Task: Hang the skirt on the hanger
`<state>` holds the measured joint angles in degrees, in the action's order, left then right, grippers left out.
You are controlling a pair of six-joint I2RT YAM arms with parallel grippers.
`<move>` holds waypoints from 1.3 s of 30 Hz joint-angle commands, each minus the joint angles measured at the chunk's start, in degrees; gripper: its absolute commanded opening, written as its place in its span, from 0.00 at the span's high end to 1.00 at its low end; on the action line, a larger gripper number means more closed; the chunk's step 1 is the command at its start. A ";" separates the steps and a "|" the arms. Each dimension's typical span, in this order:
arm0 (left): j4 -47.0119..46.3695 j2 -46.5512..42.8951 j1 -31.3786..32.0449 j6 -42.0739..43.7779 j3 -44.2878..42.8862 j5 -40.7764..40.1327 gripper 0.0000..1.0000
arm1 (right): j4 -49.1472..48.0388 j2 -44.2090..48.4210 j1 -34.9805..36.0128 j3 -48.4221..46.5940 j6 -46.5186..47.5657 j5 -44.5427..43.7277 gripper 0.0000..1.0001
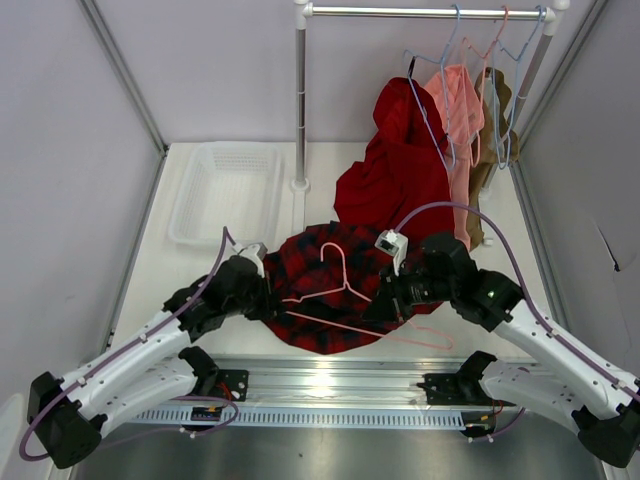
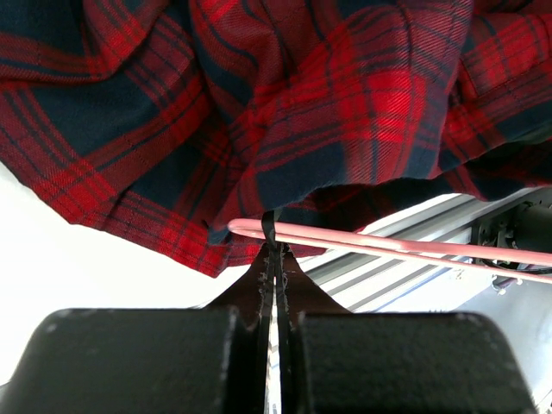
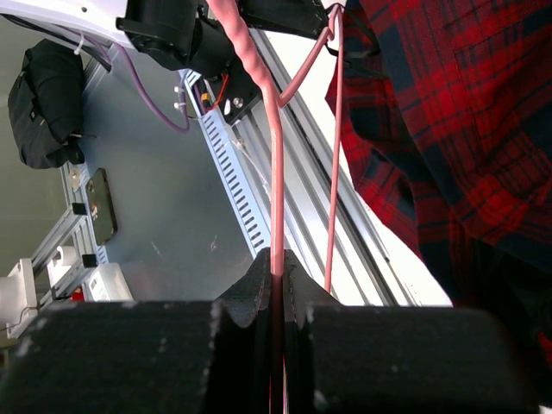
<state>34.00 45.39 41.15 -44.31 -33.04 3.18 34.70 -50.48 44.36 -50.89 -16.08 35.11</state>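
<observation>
The red and navy plaid skirt (image 1: 318, 290) lies bunched on the table between my two arms. The pink wire hanger (image 1: 340, 295) lies across it, hook pointing away from me. My left gripper (image 1: 268, 297) is at the skirt's left edge. In the left wrist view it (image 2: 274, 252) is shut on a thin dark strap (image 2: 269, 226) of the skirt (image 2: 328, 112), with the hanger's wire (image 2: 397, 247) crossing just beyond the tips. My right gripper (image 1: 388, 300) is at the skirt's right side. In the right wrist view it (image 3: 278, 269) is shut on the hanger's wire (image 3: 276, 172), beside the skirt (image 3: 448, 129).
A white basket (image 1: 225, 190) sits at the back left. A clothes rack pole (image 1: 300, 100) stands behind the skirt. A plain red garment (image 1: 400, 170), a salmon-pink one (image 1: 455, 100), a brown one (image 1: 497, 110) and light blue hangers (image 1: 450, 60) hang at the back right. A metal rail (image 1: 330, 385) runs along the front edge.
</observation>
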 commanded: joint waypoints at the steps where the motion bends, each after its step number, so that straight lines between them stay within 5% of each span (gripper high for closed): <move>1: -0.51 0.23 0.60 1.86 -3.26 0.33 1.00 | -6.13 -0.23 0.29 0.96 -0.01 0.48 1.00; 33: -0.25 4.27 1.48 9.86 -8.01 0.08 1.00 | -31.88 -12.19 0.29 10.37 -3.79 4.61 1.00; 39: 1.15 3.57 1.48 11.00 -8.27 -2.47 0.80 | -36.26 -13.50 0.38 12.74 -4.58 5.93 1.00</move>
<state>35.51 49.82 41.95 -34.85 -38.26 1.91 4.54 -63.53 44.42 -39.44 -19.92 39.79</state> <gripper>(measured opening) 0.144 0.047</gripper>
